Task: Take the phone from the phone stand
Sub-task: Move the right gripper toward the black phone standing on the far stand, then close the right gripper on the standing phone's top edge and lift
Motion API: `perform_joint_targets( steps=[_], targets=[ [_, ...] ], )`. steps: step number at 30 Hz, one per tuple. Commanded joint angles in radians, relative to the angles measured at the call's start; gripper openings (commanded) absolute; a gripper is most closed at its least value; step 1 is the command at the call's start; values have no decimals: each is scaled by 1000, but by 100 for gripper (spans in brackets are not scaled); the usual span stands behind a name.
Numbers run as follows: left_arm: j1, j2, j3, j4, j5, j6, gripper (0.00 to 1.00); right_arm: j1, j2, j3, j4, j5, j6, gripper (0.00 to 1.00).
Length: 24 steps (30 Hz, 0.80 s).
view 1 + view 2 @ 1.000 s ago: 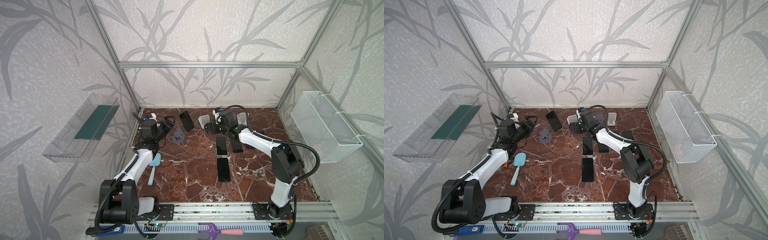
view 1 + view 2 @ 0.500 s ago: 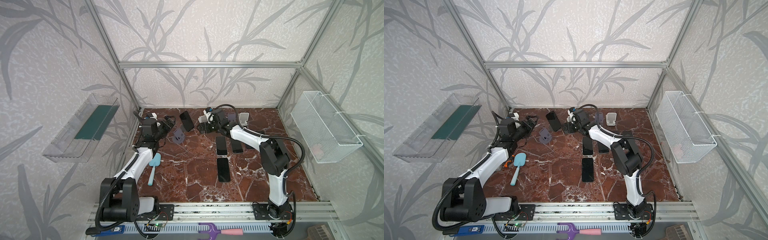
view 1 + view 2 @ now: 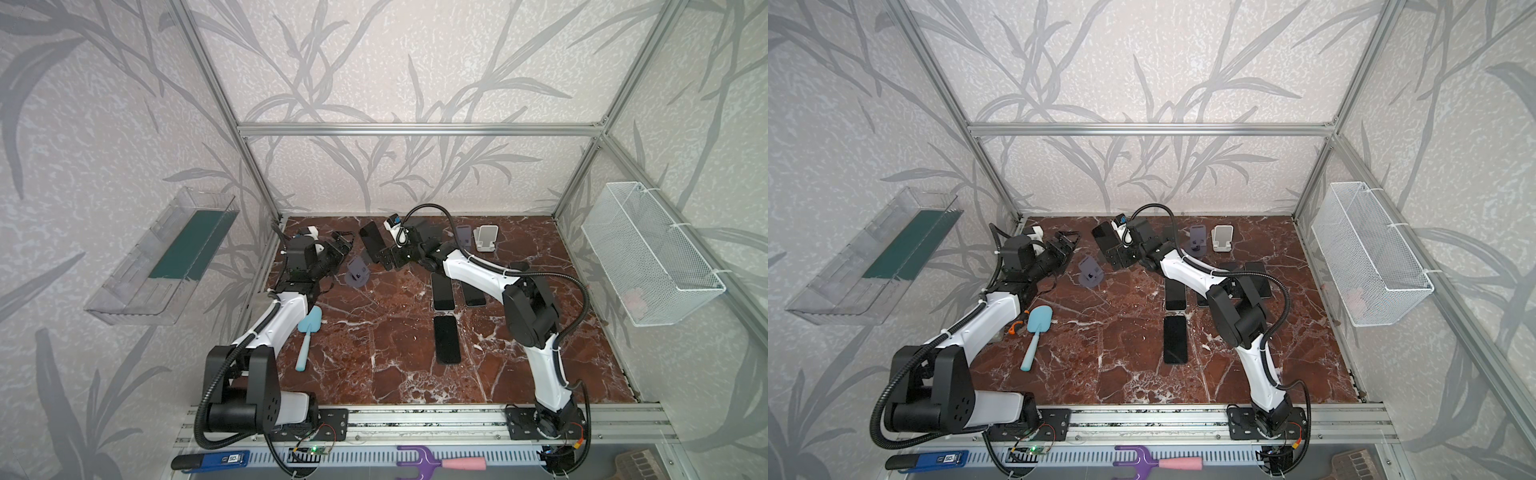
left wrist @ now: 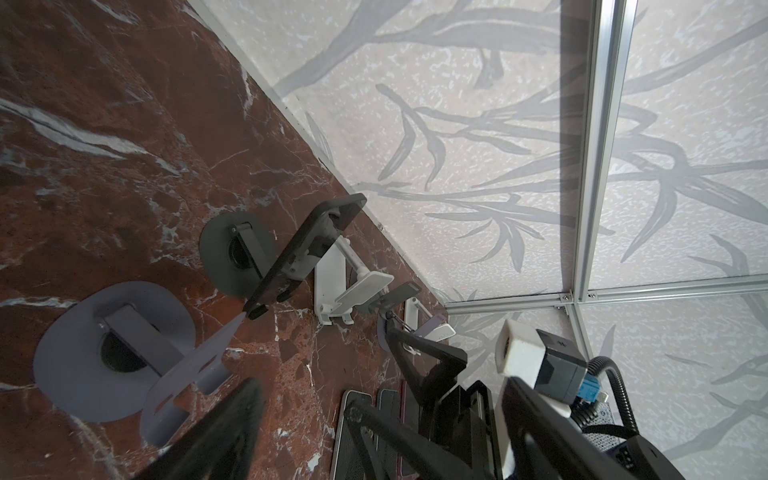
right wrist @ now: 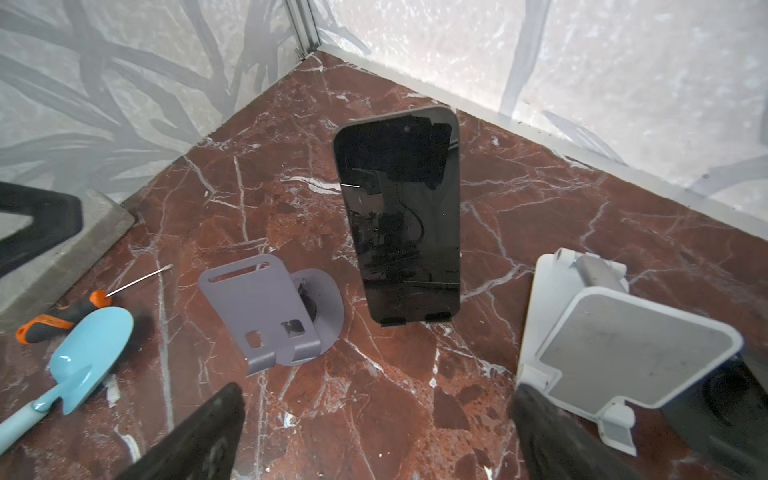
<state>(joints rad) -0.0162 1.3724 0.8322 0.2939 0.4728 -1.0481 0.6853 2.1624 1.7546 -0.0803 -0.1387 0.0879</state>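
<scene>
A black phone [image 5: 401,220] stands upright on a dark phone stand [image 4: 226,257] near the back of the table; only the stand's two front hooks show under its lower edge in the right wrist view. In both top views the phone [image 3: 371,240] [image 3: 1105,239] leans back left of centre. My right gripper [image 5: 374,440] is open, its fingers spread just in front of the phone and not touching it; in a top view the right gripper [image 3: 385,259] sits beside it. My left gripper [image 3: 343,244] is open and holds nothing, left of the phone.
An empty grey-purple stand [image 3: 358,272] stands between the grippers. A white stand [image 5: 615,353] is close to my right finger; more stands [image 3: 487,239] are at the back right. Four phones lie flat mid-table [image 3: 442,291]. A blue trowel [image 3: 307,332] and a screwdriver [image 5: 62,311] lie left.
My right gripper swung left from the stands at the back to the standing phone, and its jaws opened wider. The left arm barely moved.
</scene>
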Motion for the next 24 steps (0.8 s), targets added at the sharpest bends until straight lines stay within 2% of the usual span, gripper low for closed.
perform_joint_targets(
  steps=[1, 12, 17, 24],
  targets=[
    [5, 14, 24, 37, 28, -22, 90, -5, 17, 42, 1, 43, -60, 99],
    [13, 29, 28, 37, 32, -22, 89, -4, 98, 189, -34, 15, -119, 99],
    [15, 34, 30, 32, 33, -13, 89, 1, 154, 273, -52, 57, -118, 99],
    [17, 35, 46, -3, 30, 20, 89, 13, 292, 543, -196, 34, -134, 99]
  ],
)
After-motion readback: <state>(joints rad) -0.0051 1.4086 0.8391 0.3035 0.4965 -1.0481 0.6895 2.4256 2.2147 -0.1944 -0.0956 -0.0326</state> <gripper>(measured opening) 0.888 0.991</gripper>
